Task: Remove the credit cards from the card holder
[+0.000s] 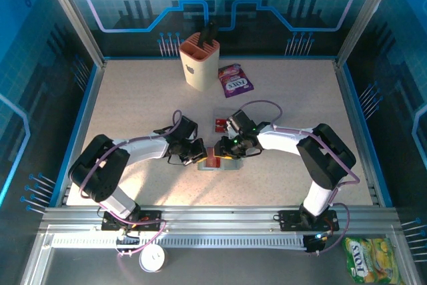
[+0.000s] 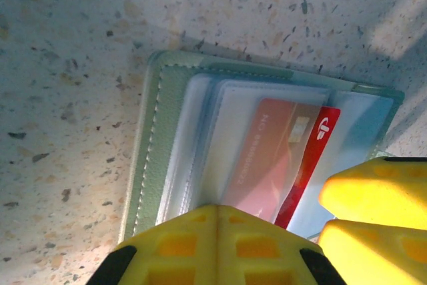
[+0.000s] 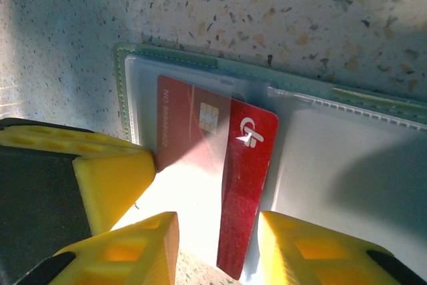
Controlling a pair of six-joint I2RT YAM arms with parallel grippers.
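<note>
The grey-green card holder lies open on the table between both arms, its clear sleeves facing up. One of the credit cards, a red one, sticks halfway out of a sleeve. My right gripper is open and straddles the card's exposed end, with a gap on the left side. My left gripper is shut, its joined tips at the holder's left side beside the card. A pale card with red markings lies loose on the table just behind the holder.
A tall beige slotted cup stands at the back centre, with a purple-and-white candy packet to its right. A green candy packet lies beyond the front rail at the lower right. Frame posts border the table.
</note>
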